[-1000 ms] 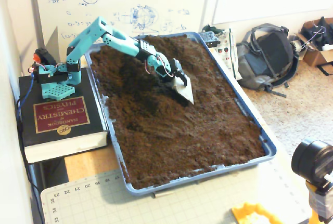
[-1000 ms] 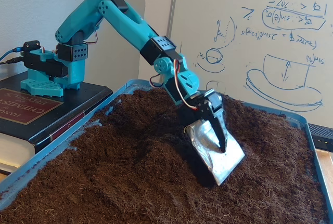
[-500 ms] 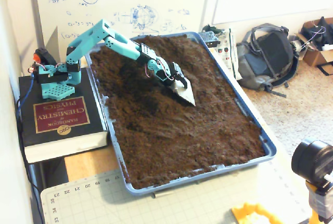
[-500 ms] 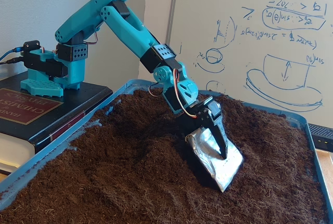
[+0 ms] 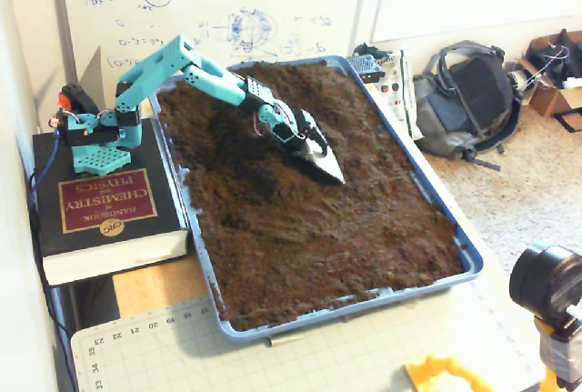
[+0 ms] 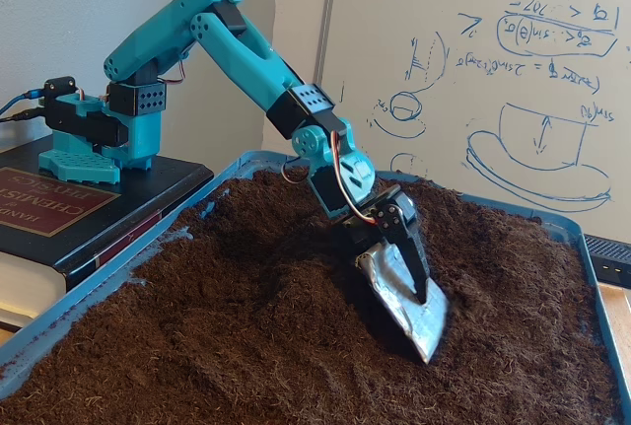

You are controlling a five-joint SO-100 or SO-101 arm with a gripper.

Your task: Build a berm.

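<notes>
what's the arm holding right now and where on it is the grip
The tool is shut on a silver metal scoop blade, gripping it at its upper end with one dark finger lying down its face; the blade's lower edge digs into the soil.

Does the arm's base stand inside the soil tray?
No. In a fixed view the arm's base stands on a thick book beside the tray.

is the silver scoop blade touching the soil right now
Touching. In a fixed view, the silver scoop blade, held by the pincer, has its lower edge sunk into the soil, with no gap visible.
</notes>
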